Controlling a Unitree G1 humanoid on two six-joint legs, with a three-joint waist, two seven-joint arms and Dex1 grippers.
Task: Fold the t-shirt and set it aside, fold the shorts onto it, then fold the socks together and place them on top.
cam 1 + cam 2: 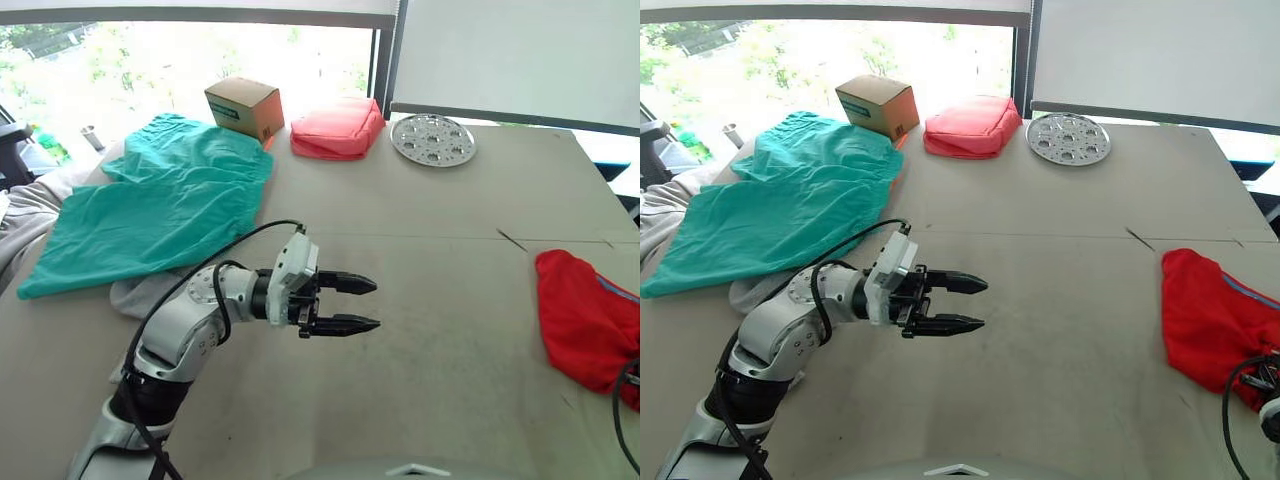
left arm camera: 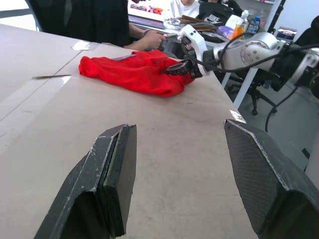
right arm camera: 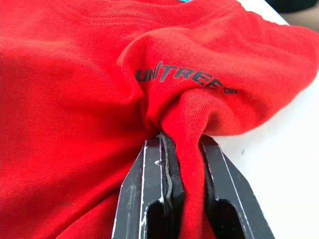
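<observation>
At wrist, right gripper [image 3: 184, 144] pinching t-shirt [image 3: 75, 99]

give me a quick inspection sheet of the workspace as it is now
surface: beige table, scuffed, bare in the middle
t-shirt: red t-shirt bunched at the robot's right table edge, not folded
shorts: teal shorts spread out at the far left
socks: grey cloth pokes out from under the shorts' near edge; cannot tell if it is the socks
clutter: cardboard box, coral-pink pouch, round metal plate along the far edge
end effectors: left end effector open above bare table; right end effector shut on a t-shirt fold
cables: black cable looping over the left arm
surroundings: window behind; a person and an office chair past the table
</observation>
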